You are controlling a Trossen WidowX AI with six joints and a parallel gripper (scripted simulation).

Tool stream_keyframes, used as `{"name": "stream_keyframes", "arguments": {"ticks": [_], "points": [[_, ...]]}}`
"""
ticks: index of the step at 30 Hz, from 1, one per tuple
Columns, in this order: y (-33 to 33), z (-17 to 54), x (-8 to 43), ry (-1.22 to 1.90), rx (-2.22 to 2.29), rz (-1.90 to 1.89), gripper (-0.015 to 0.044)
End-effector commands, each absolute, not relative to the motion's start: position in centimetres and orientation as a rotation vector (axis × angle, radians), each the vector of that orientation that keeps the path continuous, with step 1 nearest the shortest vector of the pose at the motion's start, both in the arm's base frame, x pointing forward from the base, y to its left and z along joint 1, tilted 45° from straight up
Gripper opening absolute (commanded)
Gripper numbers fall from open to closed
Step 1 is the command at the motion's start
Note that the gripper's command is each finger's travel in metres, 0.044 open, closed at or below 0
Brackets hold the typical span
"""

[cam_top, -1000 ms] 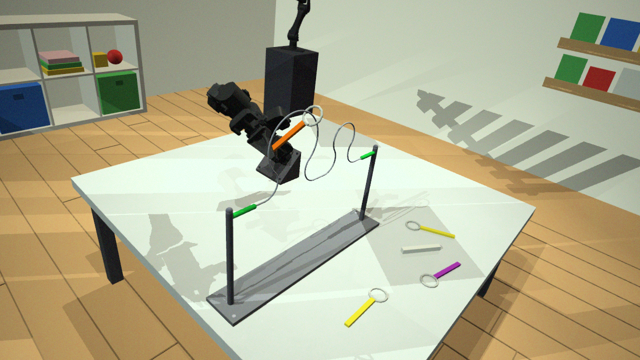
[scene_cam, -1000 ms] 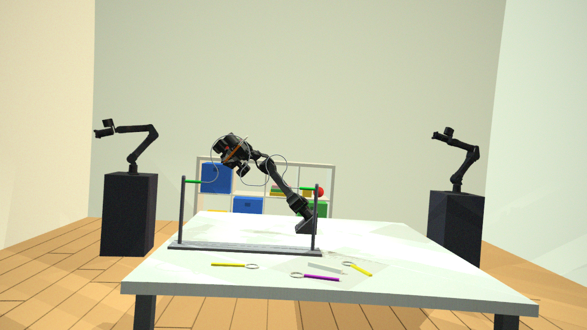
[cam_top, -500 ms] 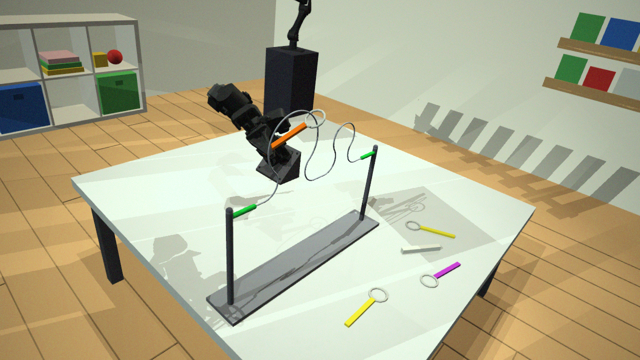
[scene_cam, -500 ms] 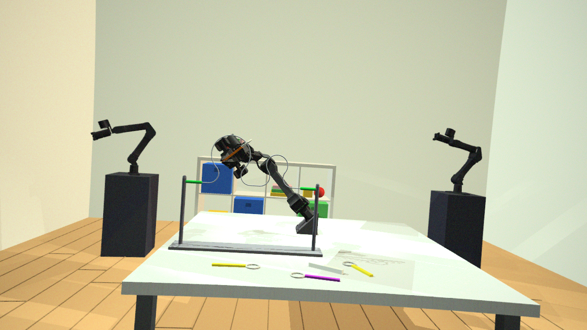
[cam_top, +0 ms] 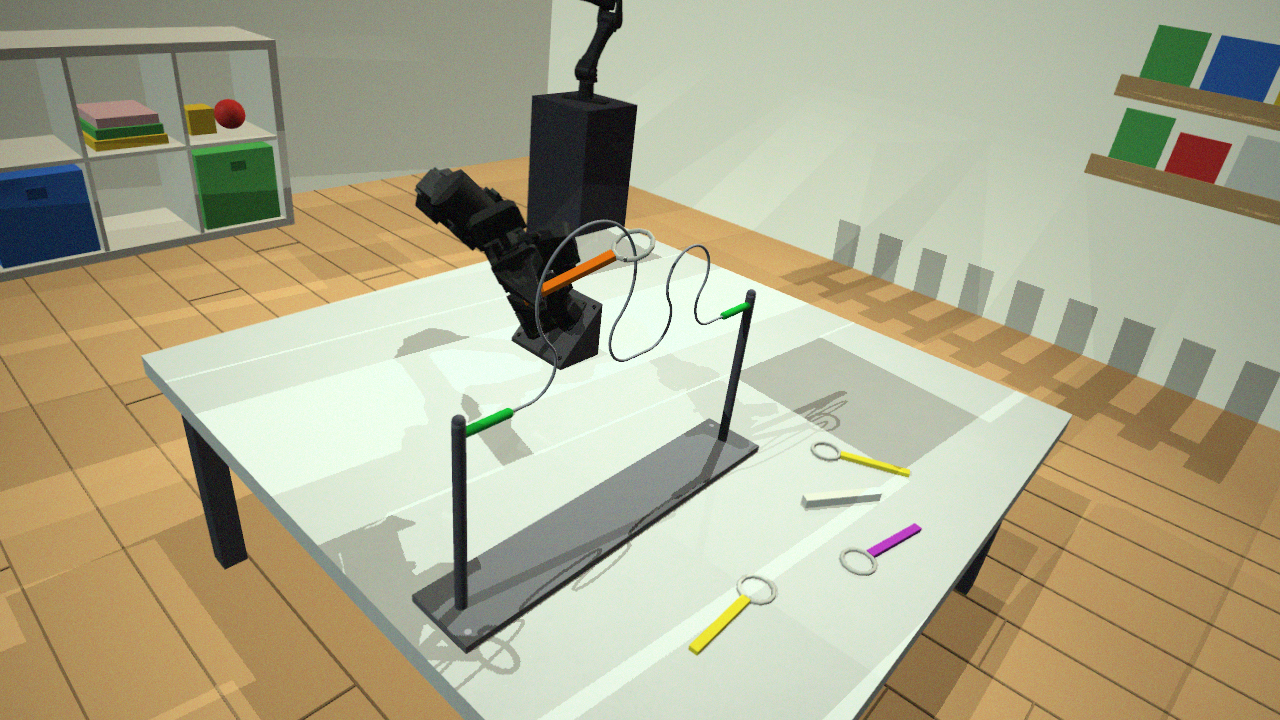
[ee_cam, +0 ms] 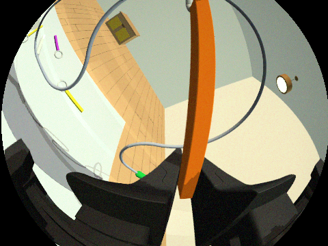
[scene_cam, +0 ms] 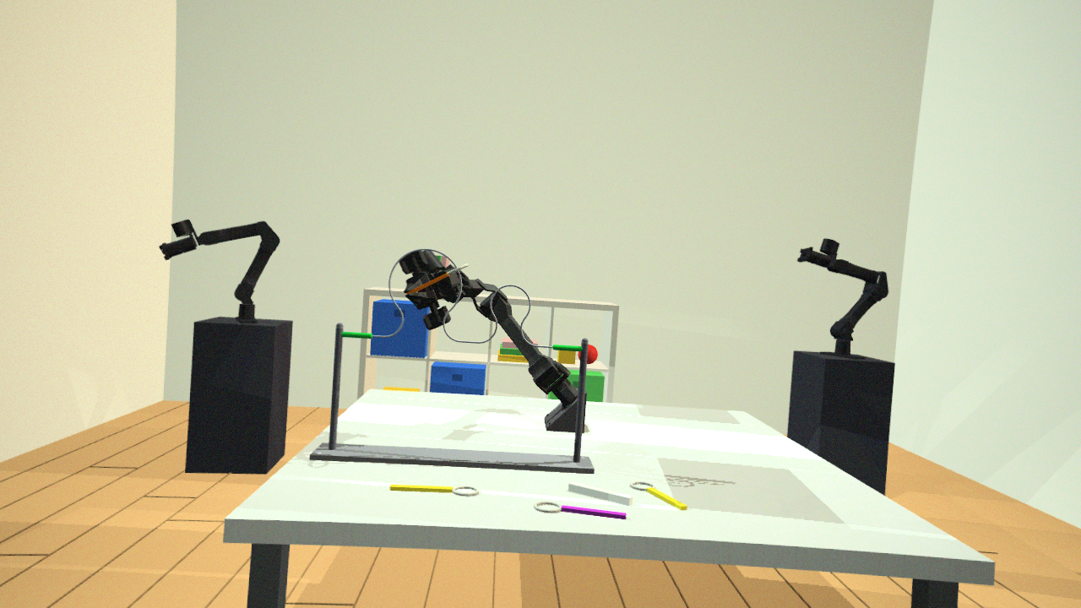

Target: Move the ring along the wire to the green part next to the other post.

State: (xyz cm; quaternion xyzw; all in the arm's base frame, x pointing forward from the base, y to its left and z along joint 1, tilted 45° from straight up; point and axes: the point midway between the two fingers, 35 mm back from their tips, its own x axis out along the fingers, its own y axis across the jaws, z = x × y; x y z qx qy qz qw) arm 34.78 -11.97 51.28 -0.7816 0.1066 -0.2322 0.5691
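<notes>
My gripper [cam_top: 542,290] [ee_cam: 184,153] is shut on the lower end of the orange handle [cam_top: 580,272] [scene_cam: 428,283] [ee_cam: 202,85]. The handle slopes up to the pale ring [cam_top: 631,258] [ee_cam: 188,4]. The ring appears around the grey wire [cam_top: 611,344] [scene_cam: 468,341] [ee_cam: 264,65], on the descending side of the tall arch, and looks nearly edge-on in the exterior view. Whether ring and wire touch is unclear. One green part [cam_top: 489,422] [scene_cam: 356,334] [ee_cam: 140,175] joins the left post [cam_top: 460,519] [scene_cam: 335,393]; the other green part [cam_top: 735,310] [scene_cam: 567,348] joins the right post [cam_top: 737,376] [scene_cam: 581,408].
The wire crosses behind the handle near the fingertips in the wrist view. A grey base plate [cam_top: 581,510] carries both posts. Two yellow-handled rings [cam_top: 718,625] [cam_top: 875,463], a purple-handled ring [cam_top: 895,540] [scene_cam: 593,512] and a white block [cam_top: 841,498] [scene_cam: 599,493] lie on the table.
</notes>
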Motion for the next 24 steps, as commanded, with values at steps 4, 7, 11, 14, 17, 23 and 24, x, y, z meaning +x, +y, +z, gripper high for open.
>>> {"name": "stream_keyframes", "arguments": {"ticks": [4, 7, 11, 14, 17, 23, 24], "points": [[-11.85, 51.64, 34.75, 0.231, -1.927, -0.557, -0.015], [-11.78, 51.76, 34.73, 0.226, -1.964, -0.564, -0.015], [-11.51, 51.74, 34.36, 0.244, -1.989, -0.605, -0.015], [-11.17, 51.74, 33.95, 0.261, -2.031, -0.653, -0.015], [-11.06, 51.85, 33.87, 0.256, -2.076, -0.668, -0.015], [-10.93, 52.07, 33.86, 0.239, -2.149, -0.681, -0.015], [-10.91, 52.1, 33.86, 0.236, -2.161, -0.683, -0.015]]}}
